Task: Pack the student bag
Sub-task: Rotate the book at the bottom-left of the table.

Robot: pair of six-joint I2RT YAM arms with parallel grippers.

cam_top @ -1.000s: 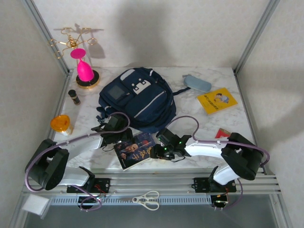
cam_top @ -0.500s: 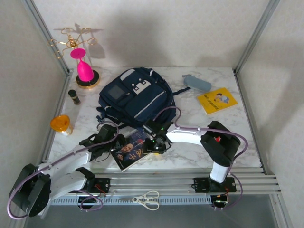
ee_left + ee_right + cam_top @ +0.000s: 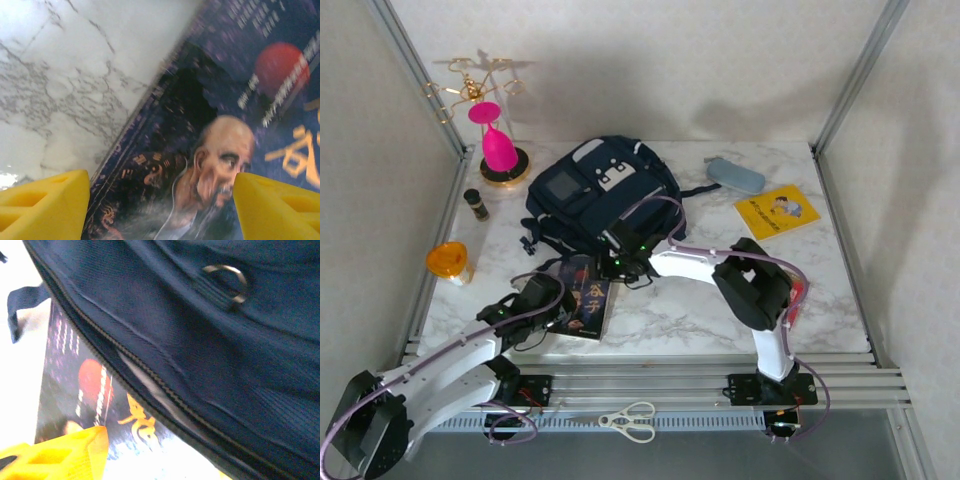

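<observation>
1. Two grippers, both working near the middle of the marble table. The left gripper hovers over the book with its yellow fingers spread wide, holding nothing.
2. Right gripper: sits at the near edge of the student bag. Only one finger shows in its wrist view, so I cannot tell how wide it stands, but it holds no fabric.
3. Student bag: lies flat, far of centre, with its near edge over the book's far end.
4. Risk: the zip gapes only narrowly, so the book's corner may catch on it and shove the bag farther away.
5. Risk: the book lies flat on the table, so closing fingers may skid off the cover or push it aside.
6. Writing: orange characters and small white print on the dark book cover beside a bearded face, too blurred to read. The print on the yellow booklet, far right, is too small to read.
</observation>
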